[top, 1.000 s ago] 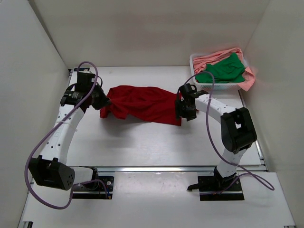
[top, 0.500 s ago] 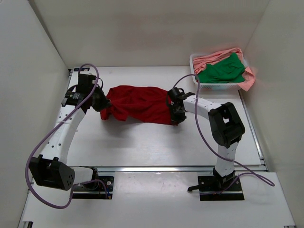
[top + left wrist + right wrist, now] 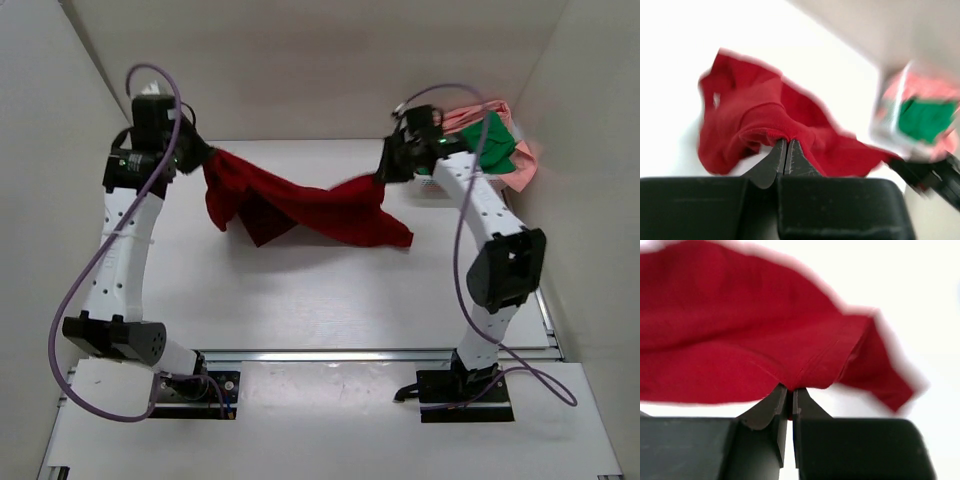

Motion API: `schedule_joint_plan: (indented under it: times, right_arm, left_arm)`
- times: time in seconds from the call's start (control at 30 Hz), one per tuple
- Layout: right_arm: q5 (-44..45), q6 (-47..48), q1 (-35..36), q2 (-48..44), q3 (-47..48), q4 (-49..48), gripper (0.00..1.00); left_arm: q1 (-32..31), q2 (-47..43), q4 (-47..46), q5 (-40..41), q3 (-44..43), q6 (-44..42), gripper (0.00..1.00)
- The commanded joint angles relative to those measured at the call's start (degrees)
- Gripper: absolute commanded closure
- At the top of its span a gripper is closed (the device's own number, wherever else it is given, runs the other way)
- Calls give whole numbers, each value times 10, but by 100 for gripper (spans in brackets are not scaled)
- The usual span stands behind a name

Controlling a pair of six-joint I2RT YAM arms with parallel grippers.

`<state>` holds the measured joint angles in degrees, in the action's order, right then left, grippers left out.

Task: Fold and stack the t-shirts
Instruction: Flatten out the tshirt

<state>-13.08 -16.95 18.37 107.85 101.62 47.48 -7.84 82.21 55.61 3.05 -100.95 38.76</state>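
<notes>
The dark red t-shirt (image 3: 300, 205) hangs stretched in the air between both arms, sagging in the middle above the table. My left gripper (image 3: 203, 160) is shut on its left edge; in the left wrist view the gripper (image 3: 786, 142) pinches a hemmed fold of the red t-shirt (image 3: 765, 120). My right gripper (image 3: 383, 172) is shut on the right edge; in the right wrist view the gripper (image 3: 789, 389) clamps a seam of the red t-shirt (image 3: 740, 340). The green t-shirt (image 3: 492, 140) and the salmon pink t-shirt (image 3: 520, 165) lie in the basket.
A white slatted basket (image 3: 428, 186) stands at the back right of the table, also blurred in the left wrist view as the basket (image 3: 895, 117). White walls close in the table on the left, back and right.
The right gripper shut on the red t-shirt's right edge. Both arms then rose and moved toward the back, lifting the shirt off the table.
</notes>
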Motion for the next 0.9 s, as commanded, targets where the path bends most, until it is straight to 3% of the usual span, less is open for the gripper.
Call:
schedule_joint_plan:
  times: [0.0,0.1,0.17,0.23,0.4,0.53,0.63,0.77,0.87]
  right_arm:
    - [-62,3,-65,-87,86,-19,100]
    - [-93,-1,-112,-114,137,-37,100]
    - [-119,1,-130,-132,145,-60,100]
    - [-135,6,-141,-159,93,-103,100]
    - [-149,17,-140,-295,-57,-255,100]
    - [-132,60,-115,-366,-80,-279,100]
    - [-119,75,-112,-417,-99,-306,100]
    - [-168,19,-162,-413,-45,-296,100]
    - [-145,55,-114,-407,-37,-275,100]
  left_arm:
    - [22,38,-19,61,-139,-14,100]
    - [38,100,-31,96,-300,-14,100]
    - [27,121,-41,132,-334,-29,100]
    - [19,140,-32,140,-371,-37,100]
    - [0,132,-65,105,-398,-65,100]
    - [-44,84,-73,115,-409,-108,100]
    - [-115,19,-68,161,-349,-145,100]
    - [-69,-119,-98,106,-167,-88,100]
    - [-61,-189,-127,95,-72,-83,100]
